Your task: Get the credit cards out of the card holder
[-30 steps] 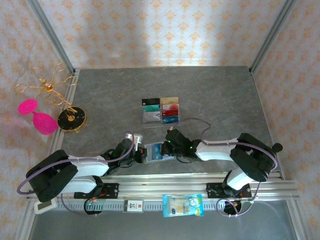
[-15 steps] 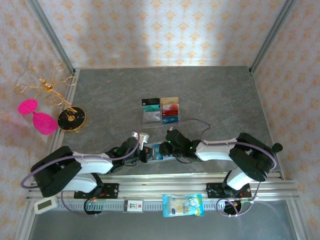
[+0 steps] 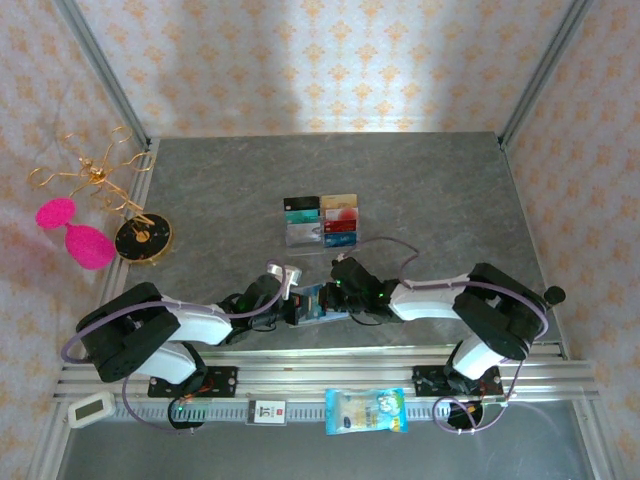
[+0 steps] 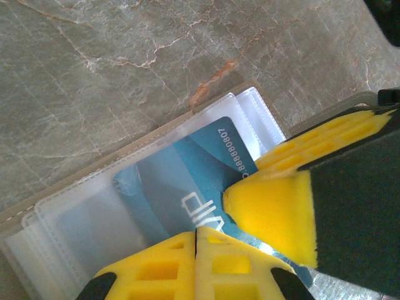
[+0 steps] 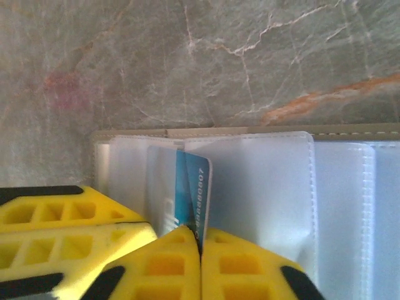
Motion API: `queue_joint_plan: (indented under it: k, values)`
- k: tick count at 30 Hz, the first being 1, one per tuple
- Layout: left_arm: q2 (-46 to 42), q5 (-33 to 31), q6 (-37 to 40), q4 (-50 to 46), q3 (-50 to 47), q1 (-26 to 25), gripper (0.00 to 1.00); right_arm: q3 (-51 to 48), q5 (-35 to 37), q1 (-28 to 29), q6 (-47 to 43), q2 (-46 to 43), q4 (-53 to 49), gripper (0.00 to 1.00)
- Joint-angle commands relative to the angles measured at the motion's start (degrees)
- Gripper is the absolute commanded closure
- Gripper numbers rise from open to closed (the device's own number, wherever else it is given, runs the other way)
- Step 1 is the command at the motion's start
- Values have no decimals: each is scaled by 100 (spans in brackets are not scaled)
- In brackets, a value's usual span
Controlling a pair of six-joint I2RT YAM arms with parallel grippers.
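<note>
A: Card holder [image 3: 312, 302] spread open at near edge of table [image 3: 440, 190], between both arms. Why left claw [image 4: 195, 236] closed tight, tips down on the clear pockets?
B: Pinning, probably. Keeps holder from lifting with the card.
A: Right claw [image 5: 200, 242]?
B: Clamped on edge of blue card [image 4: 178, 181], partly in its pocket. Other credit cards [image 3: 322, 221] laid out mid-table, close together.

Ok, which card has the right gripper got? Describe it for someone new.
Near the table's front edge lies the open card holder. A blue card with white digits pokes from its clear pocket, pinched by the right gripper; the other cards lie farther back in a block.
</note>
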Motion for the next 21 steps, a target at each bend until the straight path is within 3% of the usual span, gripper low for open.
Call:
queue_joint_plan:
  k: [1,7,11,18,21]
  values:
    - [-56,24,-110,-250,-131,-39,100,-273,599,-130,68,-360,-404,99]
    - [-198,103,-90,-155,-64,-4,100,-731,818,-479,-116,-1357,-587,100]
    - [-862,163,-196,186,4,164,100,-728,809,-491,-606,-2112,-435,100]
    - [-2021,249,-287,1445,-75,304,63,-849,699,-500,-847,-3095,651,100]
    - [-2134,254,-502,2024,-132,324,56,-880,711,-500,-678,-3203,1199,100]
